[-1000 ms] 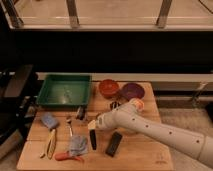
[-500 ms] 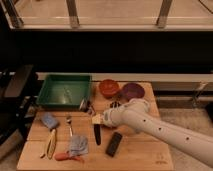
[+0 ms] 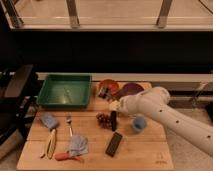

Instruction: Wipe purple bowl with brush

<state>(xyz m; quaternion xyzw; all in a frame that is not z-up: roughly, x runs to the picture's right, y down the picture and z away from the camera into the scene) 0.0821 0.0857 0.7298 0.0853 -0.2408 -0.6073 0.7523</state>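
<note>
on the left of the wooden table [image 3: 150, 155], a green tray [image 3: 65, 91], a yellow-handled tool [image 3: 51, 143] and a fork [image 3: 69, 125]. near the middle, gripper [image 3: 113, 106] clamped on the brush [image 3: 113, 120], hanging upright over the table beside a brown pinecone-like clump [image 3: 103, 119]. below, a black block [image 3: 114, 143]. behind, a red-orange bowl [image 3: 108, 87]; right of it the purple bowl [image 3: 131, 89], partly hidden by the arm. blue cup [image 3: 139, 123] just right of the brush.

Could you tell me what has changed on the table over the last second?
The arm has swung to the right and toward the bowls, carrying the brush along: its hand now sits just in front of the purple bowl, with the brush hanging below it. The green tray, red-orange bowl and black block stayed put.
</note>
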